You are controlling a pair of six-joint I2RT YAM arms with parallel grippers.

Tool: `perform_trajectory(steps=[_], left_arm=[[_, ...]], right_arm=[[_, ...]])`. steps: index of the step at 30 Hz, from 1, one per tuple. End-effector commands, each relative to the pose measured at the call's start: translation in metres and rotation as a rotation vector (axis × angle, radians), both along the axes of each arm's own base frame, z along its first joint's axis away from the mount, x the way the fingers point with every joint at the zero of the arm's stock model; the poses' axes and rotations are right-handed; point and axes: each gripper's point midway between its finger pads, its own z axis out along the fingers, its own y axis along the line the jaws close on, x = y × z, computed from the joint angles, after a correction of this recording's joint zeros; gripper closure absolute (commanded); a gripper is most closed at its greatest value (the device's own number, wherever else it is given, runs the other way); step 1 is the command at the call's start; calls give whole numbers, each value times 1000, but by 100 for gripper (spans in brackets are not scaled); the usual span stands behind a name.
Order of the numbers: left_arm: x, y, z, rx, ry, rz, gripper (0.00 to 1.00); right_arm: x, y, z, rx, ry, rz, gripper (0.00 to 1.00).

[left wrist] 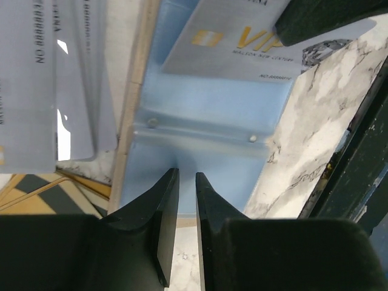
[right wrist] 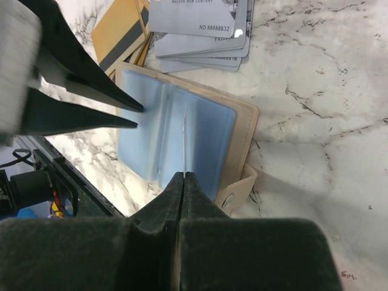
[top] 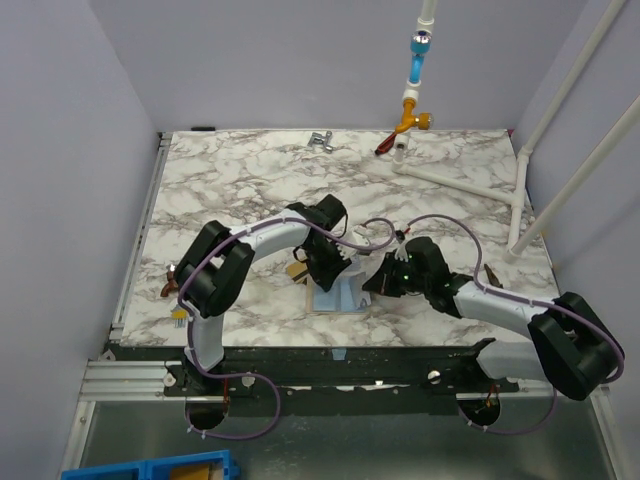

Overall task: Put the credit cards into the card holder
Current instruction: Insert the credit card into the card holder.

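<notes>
The card holder lies open on the marble, its pale blue sleeves facing up inside a tan cover. My right gripper is shut on a grey credit card, which it holds over the holder; that card shows only as a thin white edge in the right wrist view. My left gripper stands narrowly open with nothing between its fingers, and its tips are over the left sleeve. Loose grey cards and gold cards lie just beyond the holder.
The table's dark near edge runs close beside the holder. At the back are a small metal fitting, an orange and blue nozzle and white pipes. A small brown item sits at the left edge.
</notes>
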Motion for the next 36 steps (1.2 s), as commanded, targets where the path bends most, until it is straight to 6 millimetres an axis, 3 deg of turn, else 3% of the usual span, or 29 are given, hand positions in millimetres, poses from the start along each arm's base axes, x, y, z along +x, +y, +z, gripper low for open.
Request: perform_trajectory(steps=[1, 14, 20, 23, 29, 36], left_arm=[[-19, 7, -11, 66, 22, -72, 81], [-71, 3, -12, 26, 195, -154, 82], [-44, -13, 31, -70, 105, -116, 82], [-24, -16, 41, -76, 48, -90, 82], [23, -8, 29, 11, -147, -38, 82], [26, -2, 5, 68, -102, -51, 81]], right_arm=[[-1, -11, 1, -31, -34, -38, 99], [-8, -24, 0, -60, -35, -72, 99], [4, -14, 8, -42, -49, -63, 99], [8, -13, 0, -66, -29, -66, 99], [7, -41, -11, -187, -3, -168, 99], [-3, -64, -17, -237, 21, -258, 99]])
